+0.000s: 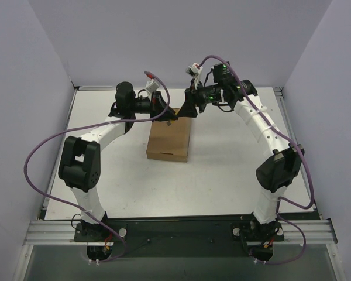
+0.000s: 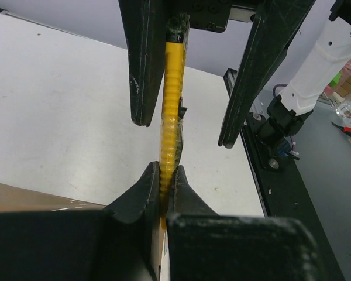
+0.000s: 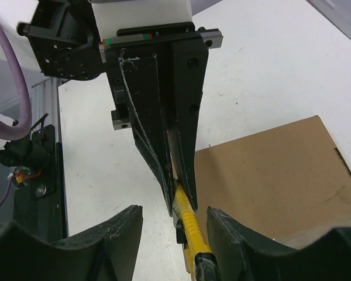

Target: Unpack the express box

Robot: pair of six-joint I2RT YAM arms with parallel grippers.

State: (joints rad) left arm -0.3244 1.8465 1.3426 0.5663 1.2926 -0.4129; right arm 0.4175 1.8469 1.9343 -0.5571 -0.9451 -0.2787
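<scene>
The express box [image 1: 169,140], flat brown cardboard, lies shut on the white table [image 1: 234,175], and shows too in the right wrist view [image 3: 269,175]. Above its far end the two grippers meet tip to tip. My left gripper [image 2: 167,175] is shut on a thin yellow utility knife [image 2: 173,88], pinching one end between its fingertips. The knife [image 3: 189,225] runs on between the fingers of my right gripper [image 3: 174,219], which stand open on either side with a gap to each. From above, the left gripper [image 1: 165,111] and right gripper [image 1: 187,108] nearly touch.
Grey walls close in the table on three sides. An aluminium rail [image 1: 175,231] with both arm bases runs along the near edge. Purple cables [image 1: 41,152] loop off each arm. A black frame rail [image 2: 292,193] borders the table's edge in the left wrist view.
</scene>
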